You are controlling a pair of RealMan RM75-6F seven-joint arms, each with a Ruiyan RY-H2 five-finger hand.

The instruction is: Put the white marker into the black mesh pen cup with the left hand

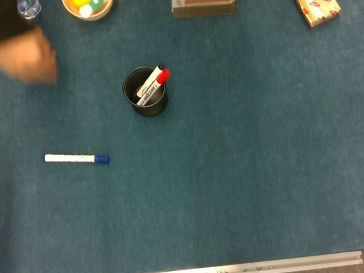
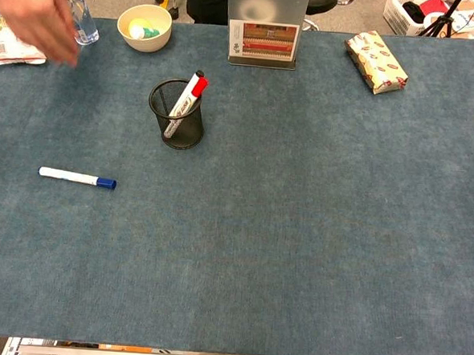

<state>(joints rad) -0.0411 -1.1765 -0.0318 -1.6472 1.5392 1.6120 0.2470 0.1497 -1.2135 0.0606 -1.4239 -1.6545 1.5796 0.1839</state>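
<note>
The white marker (image 1: 76, 159) with a blue cap lies flat on the blue table cover (image 1: 257, 168), well apart from the black mesh pen cup (image 1: 145, 92), toward the left and nearer the front edge. The cup stands upright and holds a red-capped marker (image 1: 152, 83) leaning against its rim. Neither robot hand appears in either view, so their state cannot be told. A blurred human hand (image 2: 38, 12) hovers at the far left corner, near a small bowl (image 2: 144, 27).
</note>
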